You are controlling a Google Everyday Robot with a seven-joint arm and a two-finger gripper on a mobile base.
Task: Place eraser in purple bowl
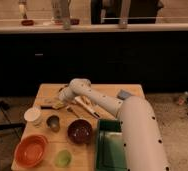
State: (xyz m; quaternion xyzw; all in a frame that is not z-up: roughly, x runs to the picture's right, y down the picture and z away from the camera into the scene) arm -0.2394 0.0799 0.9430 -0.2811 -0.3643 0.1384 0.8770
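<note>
gripper (pixel 58 102) is down at the left-centre of the wooden bench (pixel 109 92), at the end of the white arm (pixel 94 99) that reaches in from the lower right; fingers (pixel 56 104) closed, tips right at the eraser (pixel 48 106); the wrist hides the pinch, so cannot confirm the eraser is actually clamped; eraser is a small flat block, dark top, paler tan face, lying on the bench surface, sticking out just left of the fingers.

purple bowl (pixel 80 132): round, dark maroon, speckled inside, sits nearer the camera than the fingers and a bit right of them, well apart from the eraser; nothing in it that I can make out.

rest of layout, relative to the fingers: white cup (pixel 33 115) to the left and nearer the camera; small dull metal cup (pixel 53 122) just below the fingers, between the white cup and the purple bowl; orange bowl (pixel 31 151), larger, glossy, at the near-left corner; pale green cup (pixel 63 158) beside it; white-handled utensil (pixel 85 108) lies diagonally just right of the fingers, partly under the arm; blue-grey block (pixel 123 94) far right near the back edge; green tray (pixel 108 148), rectangular, smooth-walled, to the near right, touching the bench edge.
</note>
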